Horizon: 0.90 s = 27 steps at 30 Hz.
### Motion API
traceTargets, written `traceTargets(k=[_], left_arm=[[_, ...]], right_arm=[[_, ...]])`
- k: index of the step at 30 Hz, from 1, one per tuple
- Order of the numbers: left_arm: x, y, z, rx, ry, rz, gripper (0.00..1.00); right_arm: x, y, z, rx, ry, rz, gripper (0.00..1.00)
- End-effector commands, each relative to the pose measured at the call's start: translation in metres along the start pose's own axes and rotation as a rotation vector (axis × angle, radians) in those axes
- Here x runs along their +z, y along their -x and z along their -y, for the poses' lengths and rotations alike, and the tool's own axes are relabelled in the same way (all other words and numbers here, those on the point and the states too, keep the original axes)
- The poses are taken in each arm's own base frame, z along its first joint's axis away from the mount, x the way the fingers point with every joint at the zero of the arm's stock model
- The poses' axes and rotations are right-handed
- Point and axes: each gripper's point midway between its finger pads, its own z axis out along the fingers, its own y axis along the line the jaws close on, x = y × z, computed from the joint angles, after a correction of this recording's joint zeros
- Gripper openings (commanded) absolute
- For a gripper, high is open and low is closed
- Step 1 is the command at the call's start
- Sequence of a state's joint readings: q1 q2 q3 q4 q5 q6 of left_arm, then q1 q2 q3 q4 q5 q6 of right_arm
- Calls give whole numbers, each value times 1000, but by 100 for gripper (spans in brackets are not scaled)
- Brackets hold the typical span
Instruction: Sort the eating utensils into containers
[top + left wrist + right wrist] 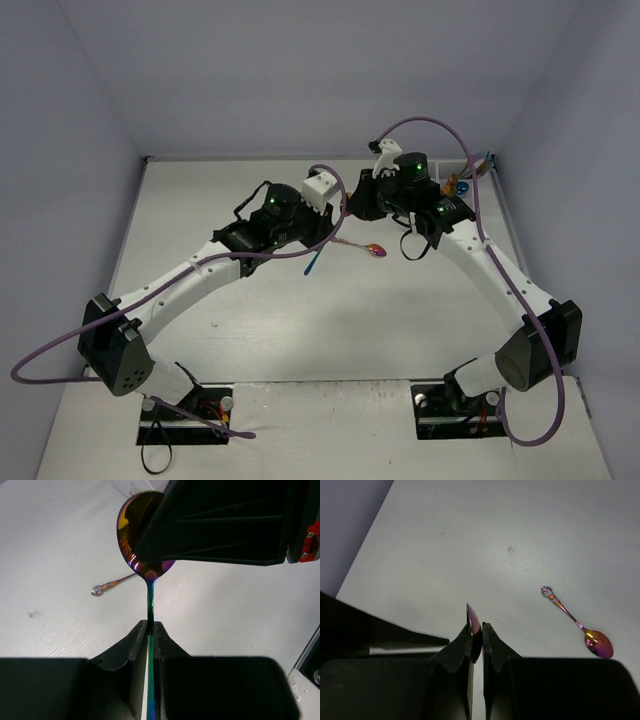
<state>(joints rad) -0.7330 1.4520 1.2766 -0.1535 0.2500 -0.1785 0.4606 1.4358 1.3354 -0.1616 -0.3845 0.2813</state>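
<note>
Left tool: clamped tight on the handle of a spoon, which runs back between the fingers.
Spoon: held off the counter; its iridescent bowl sits just ahead of the left fingertips and is partly covered by the right tool.
Right tool: fingers drawn in almost together around the bowl, which shows edge-on between them, its tip poking just past them.
Loose spoon: pink-gold, flat on the counter, off to one side and clear of both tools.
More utensils: far right, behind the right arm.
</note>
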Motion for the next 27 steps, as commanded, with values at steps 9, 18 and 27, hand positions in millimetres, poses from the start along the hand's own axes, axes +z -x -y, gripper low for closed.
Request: traceTargets(k=[9,18,27], left_arm=[[-12,2,-34,9,205,19,87],[-31,-78,-74,10,419,-142,95],[-46,-123,-77,-38,445,-225,95]], right_arm=[[-36,75,53,-116,-258,239,0],[-104,141,166,-93,-672,460,0],[-122,167,234,-62,-880,578,0]])
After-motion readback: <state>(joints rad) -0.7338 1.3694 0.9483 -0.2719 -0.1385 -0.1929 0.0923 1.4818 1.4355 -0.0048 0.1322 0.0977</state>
